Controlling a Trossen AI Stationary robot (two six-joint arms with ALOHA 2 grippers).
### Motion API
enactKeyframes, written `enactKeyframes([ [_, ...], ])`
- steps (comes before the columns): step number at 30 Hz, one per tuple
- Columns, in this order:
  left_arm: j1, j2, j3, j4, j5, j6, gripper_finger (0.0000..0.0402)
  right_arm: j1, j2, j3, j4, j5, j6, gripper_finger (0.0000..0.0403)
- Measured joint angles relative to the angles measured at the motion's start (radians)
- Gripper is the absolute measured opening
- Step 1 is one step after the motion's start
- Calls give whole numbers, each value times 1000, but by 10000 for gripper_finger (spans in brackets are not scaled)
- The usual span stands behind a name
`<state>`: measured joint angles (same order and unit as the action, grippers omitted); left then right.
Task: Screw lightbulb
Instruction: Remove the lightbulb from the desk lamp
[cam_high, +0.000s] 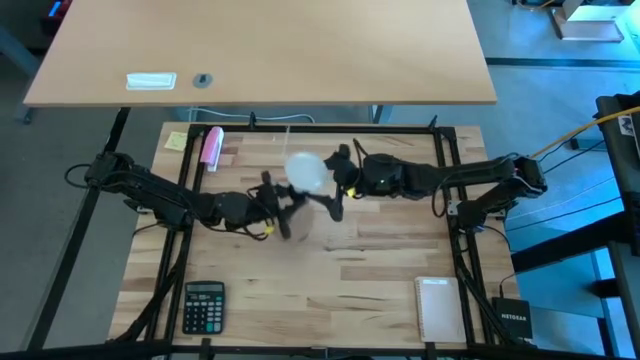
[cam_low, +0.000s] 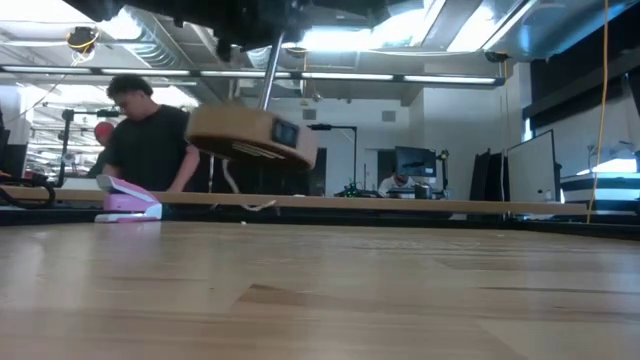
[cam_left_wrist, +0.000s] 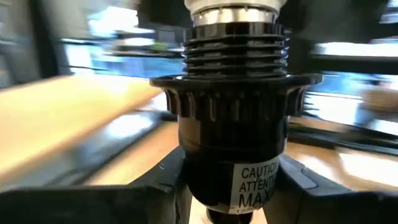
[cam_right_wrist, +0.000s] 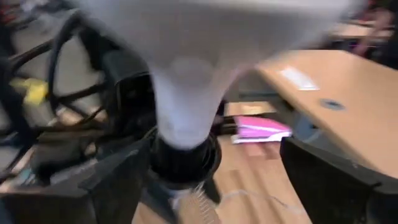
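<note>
While seated in socket (cam_left_wrist: 230, 149), lightbulb (cam_high: 307, 171) between spread right pincer (cam_high: 340, 180).

Bright, even overhead light fills the room; ceiling panels (cam_low: 470, 30) glare white in the low view, leaving the person (cam_low: 150, 140) behind the desk's far edge dark against them. Shadows on the desk (cam_high: 330, 280) are soft and faint. Both wrist views smear with motion blur, the lightbulb (cam_right_wrist: 186, 81) a pale haze, the black socket (cam_left_wrist: 230, 143) sharper.
</note>
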<state>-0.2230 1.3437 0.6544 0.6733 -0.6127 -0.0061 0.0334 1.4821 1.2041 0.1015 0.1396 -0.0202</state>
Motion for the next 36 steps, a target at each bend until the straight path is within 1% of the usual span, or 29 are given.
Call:
enactKeyframes([
  [2, 6, 0, 0, 5, -132, 29, 126, 0, -1, 0, 28, 48, 28, 352],
  [3, 11, 0, 0, 5, -179, 47, 126, 0, 2, 0, 56, 69, 44, 346],
  [5, 20, 0, 0, 0, -248, 76, 126, 0, 20, 0, 127, 116, 65, 338],
  [8, 29, 0, 0, 6, -309, 91, 126, 0, 69, 0, 239, 173, 67, 329],
  [13, 27, 0, 0, 3, -315, 89, 126, -2, 147, 0, 409, 200, 66, 323],
  [18, 19, 0, 0, 3, -315, 92, 126, -9, 189, 0, 510, 217, 65, 323],
  [26, 19, 1, 0, 3, -318, 92, 126, -24, 200, 0, 534, 225, 66, 323],
  [28, 19, 1, 0, 3, -318, 92, 126, -27, 200, 0, 533, 211, 66, 321],
  [31, 19, 1, 0, 2, -318, 92, 126, -28, 200, 0, 533, 192, 67, 303],
  [36, 22, 1, 0, 2, -317, 92, 126, -27, 200, 0, 535, 187, 67, 253],
])
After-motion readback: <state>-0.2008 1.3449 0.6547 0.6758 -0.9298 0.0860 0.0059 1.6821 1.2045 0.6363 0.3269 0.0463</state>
